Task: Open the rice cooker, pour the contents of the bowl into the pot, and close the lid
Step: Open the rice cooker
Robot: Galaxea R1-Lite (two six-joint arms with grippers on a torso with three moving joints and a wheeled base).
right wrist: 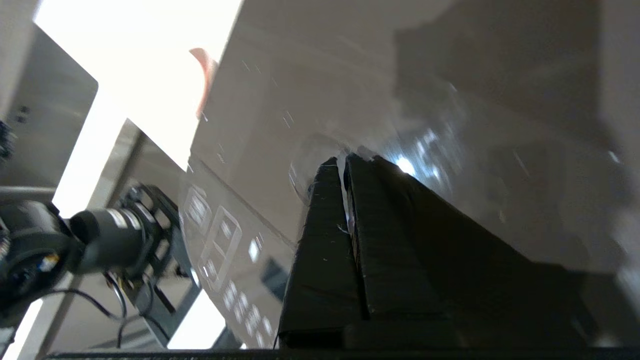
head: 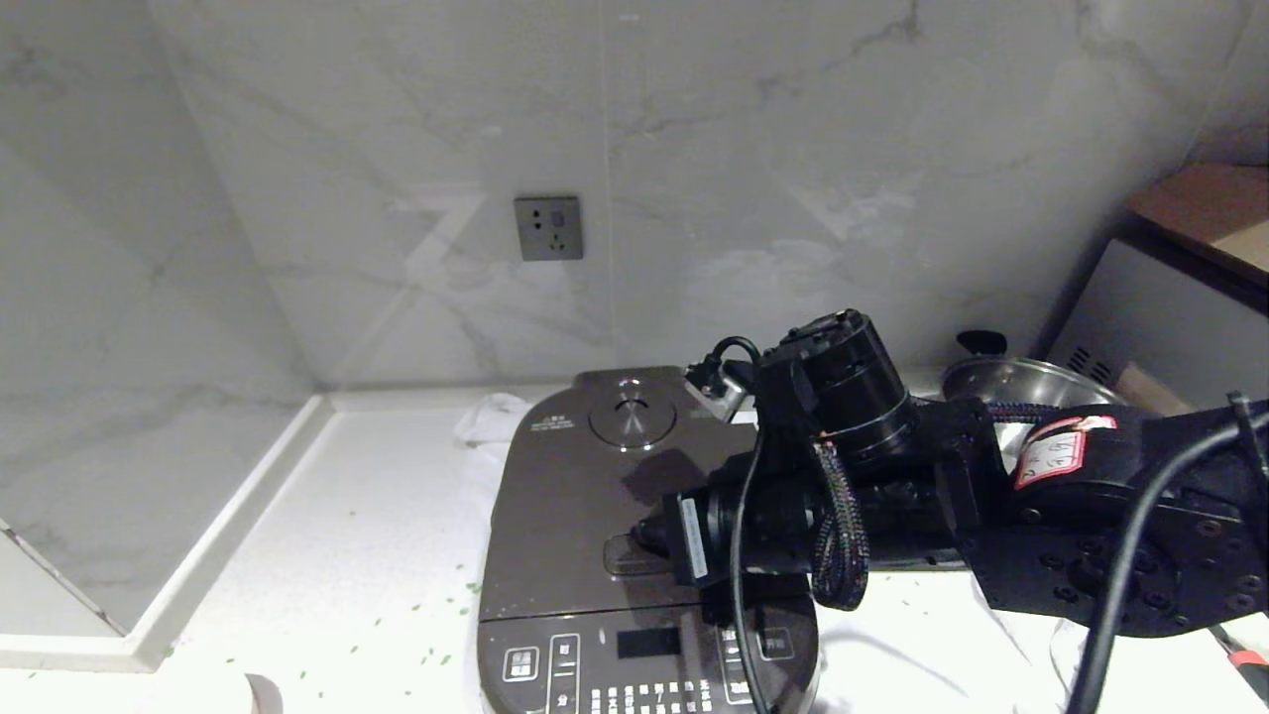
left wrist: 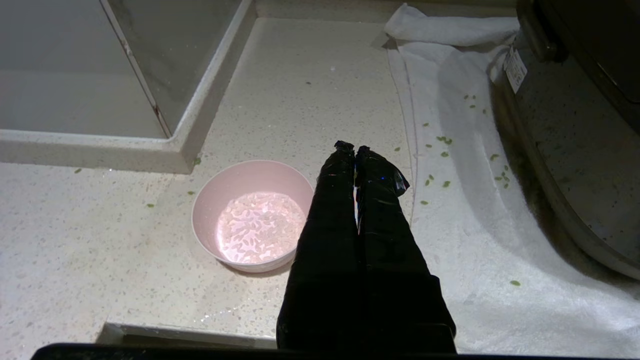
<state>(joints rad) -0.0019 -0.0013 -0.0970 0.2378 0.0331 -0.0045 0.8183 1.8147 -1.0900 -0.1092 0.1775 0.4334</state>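
Marble-veined wall panels [head: 793,149] fill most of what you see from the head camera, with a grey wall socket [head: 548,228] set in them above the speckled white countertop [head: 347,555]. On that counter, on a white towel [left wrist: 465,210], stands the rice cooker [head: 595,555], dark brown-grey, its lid [head: 575,496] down and shut, the round steam vent [head: 633,416] towards the wall and the button panel [head: 644,669] at the near edge. Your right arm [head: 1041,496] reaches in from the right across the cooker, and the right gripper [right wrist: 345,162] has its taped fingers pressed together, empty, with their tips at the oblong release button [head: 630,555] on the front part of the lid; whether they actually press it you cannot tell from these views. Behind the arm, to the cooker's right, a shiny steel pan [head: 1021,382] sits by the wall. The left gripper [left wrist: 355,150] hangs over the counter to the cooker's left, fingers closed on nothing. Just beside it stands the pale pink bowl [left wrist: 252,215], upright on the bare counter with whitish grains inside, apart from the towel's edge. Small green flecks [left wrist: 442,140] lie scattered over the towel and counter
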